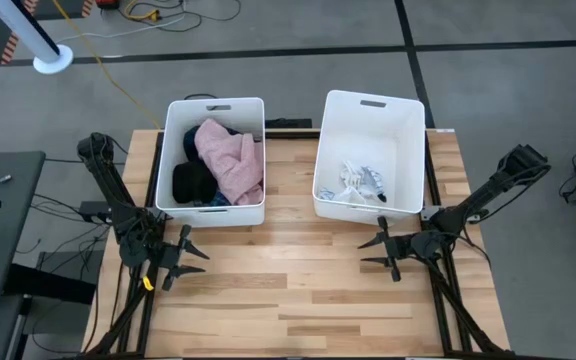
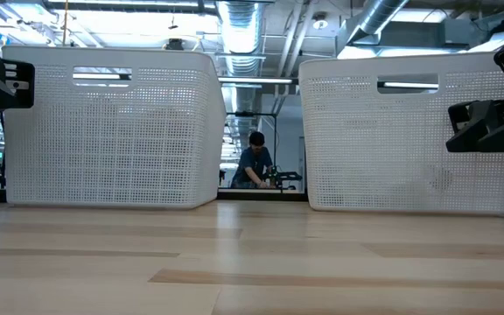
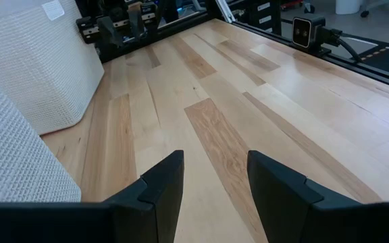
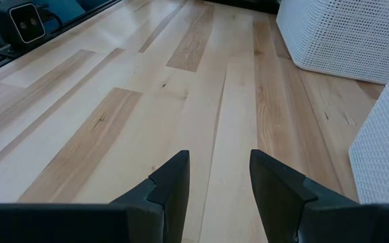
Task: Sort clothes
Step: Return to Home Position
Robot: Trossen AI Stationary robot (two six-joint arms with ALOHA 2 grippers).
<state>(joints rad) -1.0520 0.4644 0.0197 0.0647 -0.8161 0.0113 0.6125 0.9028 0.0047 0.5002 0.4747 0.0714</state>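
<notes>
High view: a pink garment (image 1: 230,160) is seen beside a black garment (image 1: 192,182) in the left bin (image 1: 215,103); white and striped pieces (image 1: 360,182) lie in the right bin (image 1: 372,98). The left claw (image 1: 190,256) and right claw (image 1: 373,251) are held spread over the table (image 1: 298,300). Low view: a person (image 2: 254,162) is glimpsed between the bins. Wrist views: the fingers (image 3: 164,185) are parted, nothing between them.

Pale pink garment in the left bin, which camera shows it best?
The high view: looking down, it shows the pale pink garment over dark clothes in the white plastic bin. Low and wrist views show only bin walls.
</notes>
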